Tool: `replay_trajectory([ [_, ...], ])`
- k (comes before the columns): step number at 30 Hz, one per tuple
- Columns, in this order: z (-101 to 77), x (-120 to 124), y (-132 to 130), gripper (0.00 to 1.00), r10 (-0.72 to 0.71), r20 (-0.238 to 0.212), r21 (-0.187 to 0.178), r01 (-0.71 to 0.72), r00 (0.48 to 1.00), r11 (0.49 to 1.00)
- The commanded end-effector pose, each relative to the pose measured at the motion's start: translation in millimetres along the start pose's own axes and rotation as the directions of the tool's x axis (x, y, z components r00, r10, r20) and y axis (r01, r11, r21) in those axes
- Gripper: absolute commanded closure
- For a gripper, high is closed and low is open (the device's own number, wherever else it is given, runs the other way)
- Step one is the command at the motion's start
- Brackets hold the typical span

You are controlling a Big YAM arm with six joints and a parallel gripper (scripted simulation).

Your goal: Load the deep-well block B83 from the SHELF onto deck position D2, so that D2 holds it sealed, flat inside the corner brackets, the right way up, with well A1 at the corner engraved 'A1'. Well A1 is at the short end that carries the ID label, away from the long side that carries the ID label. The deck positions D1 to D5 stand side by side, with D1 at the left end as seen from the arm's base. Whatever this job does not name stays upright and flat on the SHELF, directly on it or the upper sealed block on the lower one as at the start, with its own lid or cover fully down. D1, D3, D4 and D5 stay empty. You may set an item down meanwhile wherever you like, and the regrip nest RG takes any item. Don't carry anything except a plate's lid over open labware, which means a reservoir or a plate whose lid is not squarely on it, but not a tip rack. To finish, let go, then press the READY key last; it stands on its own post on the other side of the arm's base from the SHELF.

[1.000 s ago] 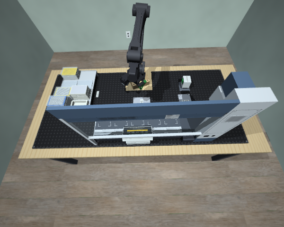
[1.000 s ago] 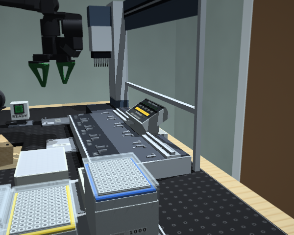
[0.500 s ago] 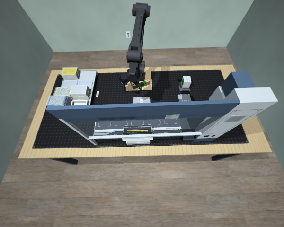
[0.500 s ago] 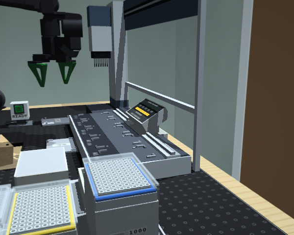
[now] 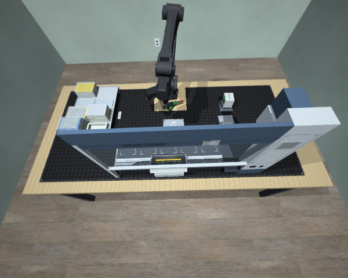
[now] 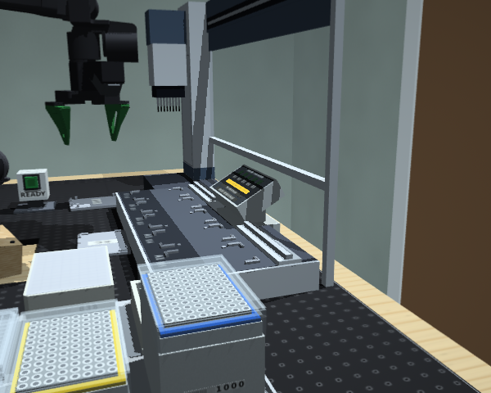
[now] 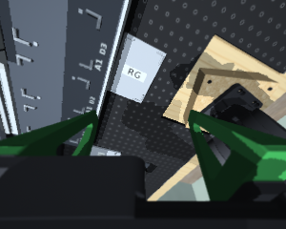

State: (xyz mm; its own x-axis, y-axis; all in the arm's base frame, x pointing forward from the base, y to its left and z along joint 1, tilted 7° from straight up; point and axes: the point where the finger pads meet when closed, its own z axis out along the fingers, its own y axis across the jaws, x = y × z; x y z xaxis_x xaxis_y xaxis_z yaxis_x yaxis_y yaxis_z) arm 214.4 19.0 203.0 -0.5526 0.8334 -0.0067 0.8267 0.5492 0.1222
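My gripper (image 6: 89, 122) is open and empty, high above the arm's base; it also shows in the top view (image 5: 171, 104) and in the wrist view (image 7: 142, 114). A white-topped sealed block (image 6: 69, 270) stands on the SHELF (image 5: 90, 104); I cannot read its ID label. The grey deck (image 6: 186, 223) with its corner brackets is empty. In the wrist view the engraved mark D2 (image 7: 91, 100) lies near my left finger, with D3 (image 7: 103, 49) beyond it.
The regrip nest RG (image 7: 135, 72) sits between deck and base. The READY key (image 6: 33, 183) stands on its post far from the SHELF. A blue-rimmed tip rack (image 6: 197, 294) and a yellow-rimmed one (image 6: 68, 346) are on the SHELF. The gantry beam (image 5: 174, 131) and pipette head (image 6: 167, 59) span the deck.
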Motion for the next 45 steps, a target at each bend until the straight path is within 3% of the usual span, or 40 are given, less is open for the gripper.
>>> replay_trajectory([
  [1,-28.9,-10.3,19.0,0.00,0.082,0.041,-0.073,-0.079,0.996,0.994],
  [21,-28.6,-10.2,18.8,0.00,0.418,0.013,-0.081,-0.416,0.908,0.906],
  [45,-28.7,-10.4,18.6,0.00,0.419,0.013,-0.082,-0.417,0.908,0.905],
])
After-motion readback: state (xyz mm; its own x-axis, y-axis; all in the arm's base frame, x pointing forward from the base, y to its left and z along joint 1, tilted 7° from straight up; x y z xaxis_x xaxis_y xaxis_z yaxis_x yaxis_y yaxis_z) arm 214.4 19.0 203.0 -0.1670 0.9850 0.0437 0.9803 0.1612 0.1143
